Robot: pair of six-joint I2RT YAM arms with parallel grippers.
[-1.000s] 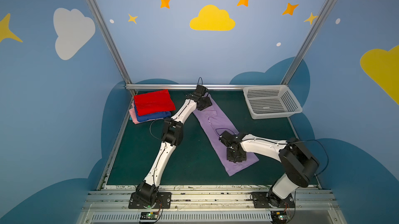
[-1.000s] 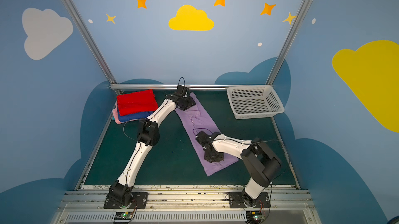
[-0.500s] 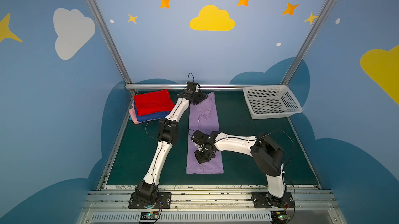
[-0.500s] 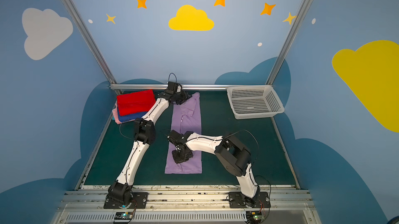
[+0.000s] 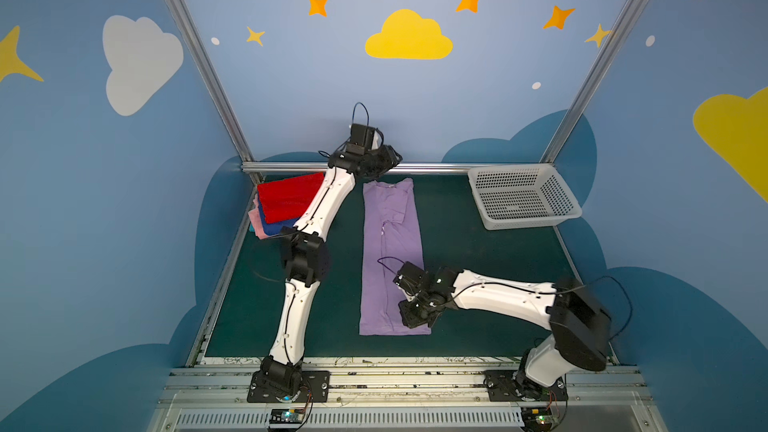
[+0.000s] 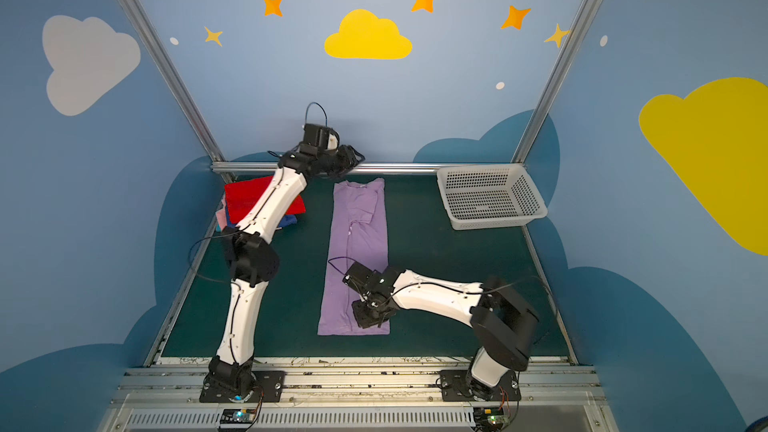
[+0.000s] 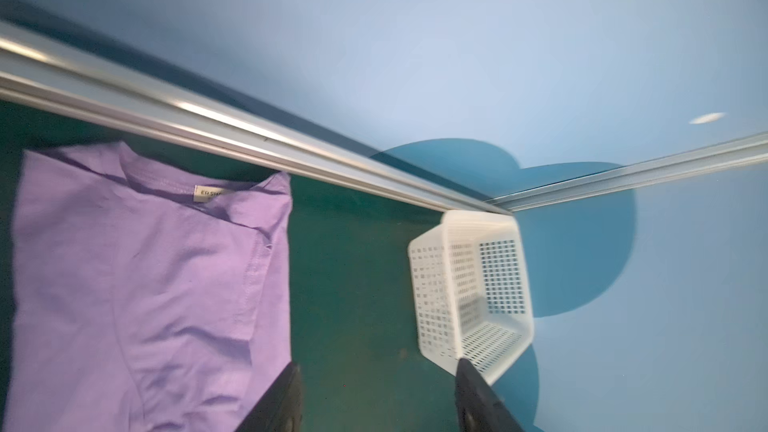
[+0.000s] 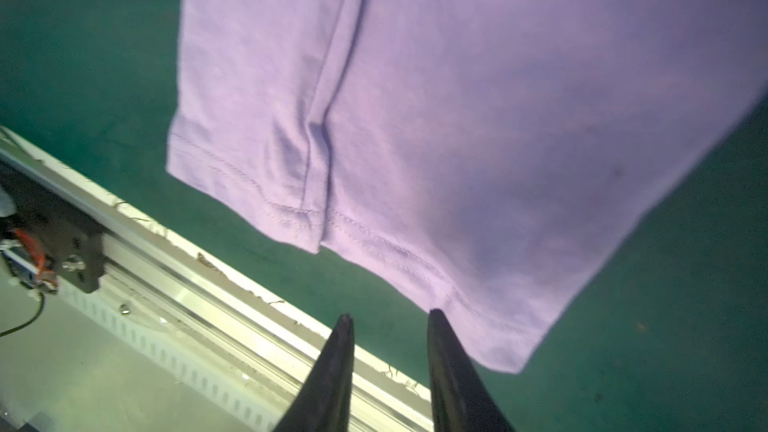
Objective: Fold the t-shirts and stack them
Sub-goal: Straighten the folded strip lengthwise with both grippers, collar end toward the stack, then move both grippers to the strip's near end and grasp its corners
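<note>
In both top views the lavender shirt (image 5: 390, 255) lies flat as a long narrow strip down the middle of the green table (image 5: 478, 276), with its collar by the back edge and its hem near the front edge. The red shirt (image 5: 286, 197), blue shirt (image 5: 277, 229) and pink shirt (image 5: 255, 220) sit stacked in the back left corner, and the white basket (image 5: 528, 222) stands in the back right corner. The left gripper (image 5: 386, 159) hangs above the collar end and the right gripper (image 5: 413, 317) is low over the hem end; neither seems to hold cloth. In the left wrist view the left gripper (image 7: 376, 367) is open, with only bare table between its fingers. The collar and its label (image 7: 208, 193) lie off to one side of it. In the right wrist view the right gripper (image 8: 390, 315) is also open and empty, one fingertip just beside the stitched hem of the lavender shirt (image 8: 415, 118). The step in hand looks like the crosswise fold, hem carried up toward the collar. To do it well, the right gripper should come down square on the hem and pinch every layer at once — a bite on the top layer alone would likely peel the lengthwise fold open. The lift should be low and slow, along the strip's own line. The left gripper should centre over the cloth and press the collar end so the strip does not slide toward the back edge.
</note>
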